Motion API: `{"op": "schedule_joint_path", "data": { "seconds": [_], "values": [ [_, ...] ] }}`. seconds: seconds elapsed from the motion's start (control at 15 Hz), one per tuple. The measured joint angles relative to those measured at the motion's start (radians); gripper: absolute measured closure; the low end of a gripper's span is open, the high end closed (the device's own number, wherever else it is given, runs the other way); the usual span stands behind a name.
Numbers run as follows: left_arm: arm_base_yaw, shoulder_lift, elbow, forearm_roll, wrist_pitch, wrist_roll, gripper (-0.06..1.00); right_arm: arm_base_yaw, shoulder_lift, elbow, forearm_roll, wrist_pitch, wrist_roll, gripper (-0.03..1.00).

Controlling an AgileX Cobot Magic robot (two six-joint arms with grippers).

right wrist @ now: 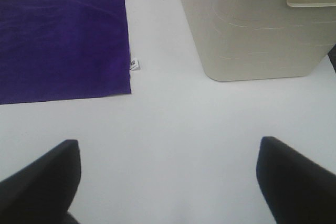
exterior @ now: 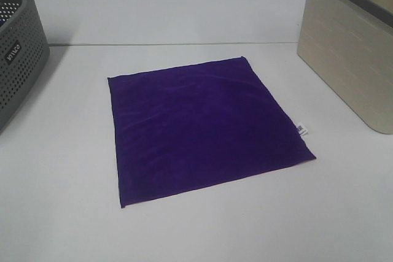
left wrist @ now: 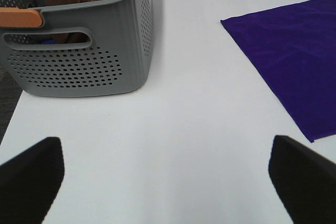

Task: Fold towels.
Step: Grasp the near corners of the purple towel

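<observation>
A deep purple square towel (exterior: pixel 202 127) lies flat and unfolded in the middle of the white table, with a small white tag (exterior: pixel 302 130) on its right edge. It also shows in the left wrist view (left wrist: pixel 294 56) and in the right wrist view (right wrist: pixel 63 40), where the tag (right wrist: pixel 134 64) is visible. My left gripper (left wrist: pixel 168 182) is open and empty over bare table, apart from the towel's left side. My right gripper (right wrist: pixel 168 182) is open and empty over bare table, apart from the towel's right side. Neither gripper shows in the exterior high view.
A grey perforated basket (exterior: pixel 18 59) stands at the far left, holding brown cloth in the left wrist view (left wrist: pixel 79 51). A beige bin (exterior: pixel 350 59) stands at the far right, also in the right wrist view (right wrist: pixel 252 30). The white table (exterior: pixel 202 225) runs to a back edge.
</observation>
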Motion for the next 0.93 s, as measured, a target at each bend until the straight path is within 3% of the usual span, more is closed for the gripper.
{"op": "schedule_joint_path", "data": {
  "seconds": [0.93],
  "values": [
    [0.0,0.0,0.0,0.0,0.0,0.003,-0.04,0.0,0.0,0.0,-0.005,0.0,0.0,0.08]
  ]
}}
